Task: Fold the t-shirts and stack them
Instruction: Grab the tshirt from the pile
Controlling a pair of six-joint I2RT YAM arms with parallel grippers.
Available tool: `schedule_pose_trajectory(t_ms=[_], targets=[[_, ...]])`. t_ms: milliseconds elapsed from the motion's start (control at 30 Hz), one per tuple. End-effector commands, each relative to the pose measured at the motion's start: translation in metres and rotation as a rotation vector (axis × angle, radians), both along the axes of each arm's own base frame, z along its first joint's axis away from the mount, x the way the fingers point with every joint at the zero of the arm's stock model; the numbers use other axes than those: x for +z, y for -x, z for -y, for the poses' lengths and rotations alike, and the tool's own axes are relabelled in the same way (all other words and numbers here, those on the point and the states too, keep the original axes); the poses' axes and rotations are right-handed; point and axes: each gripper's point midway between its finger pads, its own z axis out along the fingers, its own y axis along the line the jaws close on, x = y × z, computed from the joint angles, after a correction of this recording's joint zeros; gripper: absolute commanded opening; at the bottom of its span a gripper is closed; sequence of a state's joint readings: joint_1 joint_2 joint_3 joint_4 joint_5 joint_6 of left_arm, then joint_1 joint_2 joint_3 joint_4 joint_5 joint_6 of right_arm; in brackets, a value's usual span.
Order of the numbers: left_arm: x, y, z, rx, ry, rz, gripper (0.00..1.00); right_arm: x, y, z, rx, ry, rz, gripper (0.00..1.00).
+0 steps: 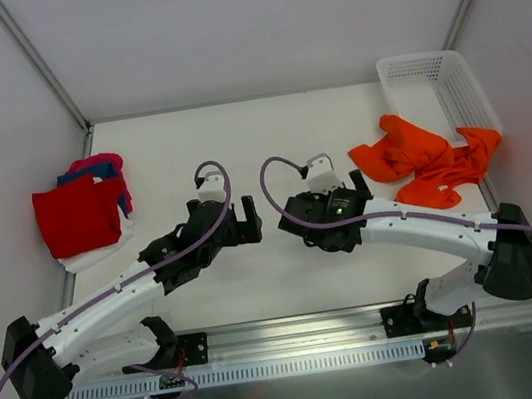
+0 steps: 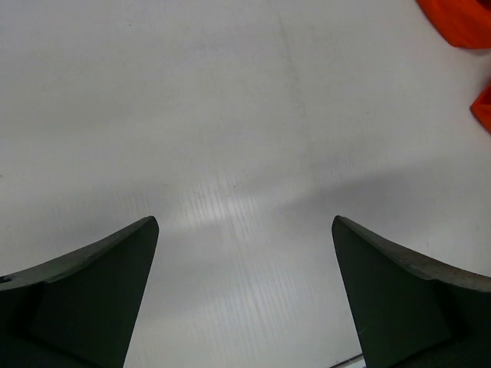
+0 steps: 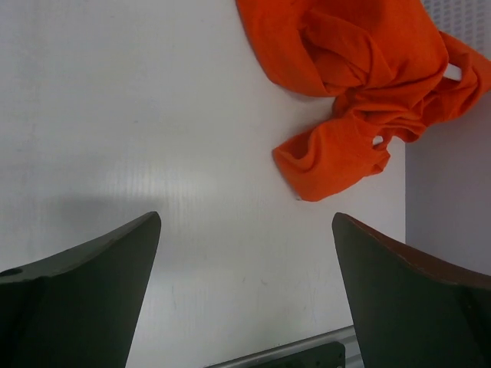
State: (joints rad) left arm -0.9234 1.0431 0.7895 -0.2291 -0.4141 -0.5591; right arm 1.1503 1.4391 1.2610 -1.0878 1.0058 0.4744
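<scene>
- A stack of folded shirts (image 1: 81, 217) lies at the left edge of the table (image 1: 265, 129). A red one is on top, with blue, magenta-pink and white edges showing beneath it.
- The left gripper (image 1: 247, 221) hangs over bare table near the middle, well apart from the stack. In its wrist view the jaws (image 2: 245, 230) stand wide with nothing between them, and only white tabletop lies under them.
- The right gripper (image 1: 331, 204) sits just beside the left one, also above bare table. Its jaws (image 3: 245, 230) are spread wide and hold nothing.
- A bright orange shirt (image 1: 429, 161) lies crumpled and unfolded on the table to the right of the right gripper, near it but not touching.
- A white mesh basket (image 1: 461, 88) stands in the far right corner, and the orange shirt's right end reaches its near end.
</scene>
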Motion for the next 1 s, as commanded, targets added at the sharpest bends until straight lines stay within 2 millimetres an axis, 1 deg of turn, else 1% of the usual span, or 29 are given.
schedule_pose_trajectory(t_ms=[0,33,67,100,133,167,200,233,267,300,333,367,400,433,467,500,533,567,600,633,667,700,733,833,867,967], targets=[[-0.002,0.006,-0.018,0.026,-0.023,0.023,0.99,0.0,-0.006,0.036,-0.073,-0.016,0.036,0.99],[-0.003,0.008,-0.02,0.025,-0.022,0.022,0.99,-0.002,-0.009,0.041,-0.088,-0.045,0.053,0.99],[-0.01,0.011,-0.024,0.027,-0.025,0.013,0.99,-0.011,-0.012,0.059,-0.136,-0.011,0.051,0.99],[-0.007,0.013,-0.026,0.031,-0.007,0.021,0.99,-0.014,-0.018,0.065,-0.15,-0.011,0.05,1.0],[-0.008,0.015,-0.028,0.034,-0.001,0.022,0.99,-0.018,-0.028,0.086,-0.225,-0.018,0.029,1.0],[-0.013,0.017,-0.031,0.035,-0.003,0.016,0.99,-0.032,-0.031,0.087,-0.23,-0.077,-0.043,0.99],[-0.01,0.019,-0.032,0.036,0.02,0.022,0.99,-0.047,-0.032,0.095,-0.241,-0.101,-0.094,0.99],[-0.009,0.021,-0.033,0.035,0.032,0.023,0.99,-0.06,-0.045,0.099,-0.265,-0.214,-0.148,1.0],[-0.012,0.023,-0.035,0.033,0.034,0.021,0.99,-0.065,-0.051,0.103,-0.277,-0.266,-0.155,0.99],[-0.007,0.026,-0.036,0.028,0.061,0.031,0.99,-0.07,-0.061,0.105,-0.287,-0.308,-0.146,1.0],[-0.011,0.028,-0.038,0.026,0.065,0.03,0.99,-0.072,-0.066,0.113,-0.306,-0.336,-0.16,1.0],[-0.01,0.03,-0.039,0.025,0.078,0.033,0.99,-0.077,-0.071,0.117,-0.325,-0.331,-0.168,0.99],[-0.006,0.032,-0.041,0.023,0.1,0.045,0.99,-0.071,-0.08,0.118,-0.336,-0.337,-0.157,0.99],[-0.005,0.034,-0.042,0.018,0.111,0.049,0.99,-0.072,-0.085,0.122,-0.35,-0.345,-0.169,0.98],[-0.01,0.037,-0.044,0.014,0.11,0.045,0.99,-0.073,-0.089,0.122,-0.355,-0.342,-0.181,0.98],[-0.004,0.039,-0.045,0.008,0.137,0.062,0.99,-0.082,-0.093,0.121,-0.362,-0.333,-0.211,0.98],[-0.009,0.041,-0.047,0.003,0.137,0.057,0.99,-0.083,-0.098,0.12,-0.365,-0.349,-0.22,0.97],[-0.008,0.043,-0.048,0.004,0.145,0.062,0.99,-0.086,-0.101,0.12,-0.378,-0.355,-0.226,0.96],[-0.004,0.044,-0.05,0.003,0.168,0.076,0.99,-0.094,-0.105,0.118,-0.38,-0.358,-0.237,0.93],[-0.008,0.046,-0.052,0.001,0.165,0.073,0.99,-0.099,-0.107,0.118,-0.381,-0.381,-0.257,0.9],[-0.008,0.047,-0.053,0.001,0.173,0.075,0.99,-0.103,-0.108,0.117,-0.384,-0.393,-0.269,0.89],[-0.007,0.048,-0.054,0.0,0.183,0.082,0.99,-0.111,-0.109,0.119,-0.398,-0.39,-0.293,0.88],[-0.01,0.049,-0.054,-0.004,0.181,0.077,0.99,-0.114,-0.11,0.124,-0.419,-0.378,-0.291,0.88],[-0.015,0.053,-0.052,-0.028,0.183,0.066,0.99,-0.126,-0.105,0.137,-0.47,-0.347,-0.315,0.88],[-0.016,0.054,-0.052,-0.032,0.183,0.063,0.99,-0.132,-0.099,0.141,-0.484,-0.339,-0.331,0.88],[-0.026,0.056,-0.053,-0.029,0.17,0.044,0.99,-0.134,-0.09,0.154,-0.524,-0.332,-0.323,0.88]])
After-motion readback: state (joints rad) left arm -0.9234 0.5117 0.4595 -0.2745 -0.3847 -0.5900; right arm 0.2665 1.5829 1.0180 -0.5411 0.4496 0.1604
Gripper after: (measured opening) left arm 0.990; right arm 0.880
